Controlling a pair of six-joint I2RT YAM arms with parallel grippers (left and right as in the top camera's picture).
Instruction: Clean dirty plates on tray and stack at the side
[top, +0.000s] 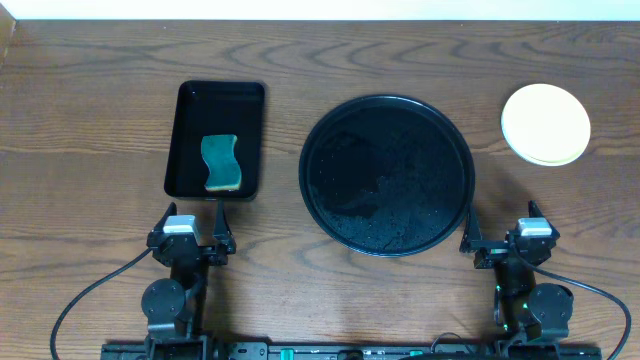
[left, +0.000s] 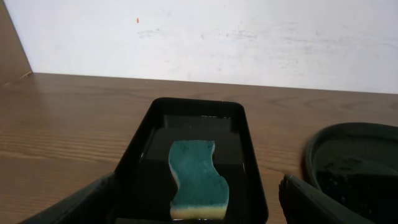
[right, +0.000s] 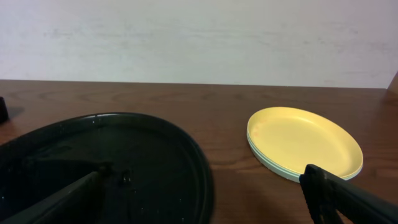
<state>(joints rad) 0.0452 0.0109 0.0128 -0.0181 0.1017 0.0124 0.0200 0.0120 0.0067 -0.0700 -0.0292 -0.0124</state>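
Note:
The round black tray lies mid-table, wet with droplets, and holds no plates. The plates are stacked on the bare table at the back right, a pale yellow one on top. In the right wrist view the stack shows a mint edge under the yellow plate, and the tray fills the lower left. My left gripper stands open at the near end of the small rectangular tray. My right gripper stands open by the round tray's front right rim. Neither gripper holds anything.
A rectangular black tray at the back left holds shallow water and a green-and-yellow sponge. In the left wrist view the sponge lies straight ahead between my open fingers. A white wall bounds the table's far edge.

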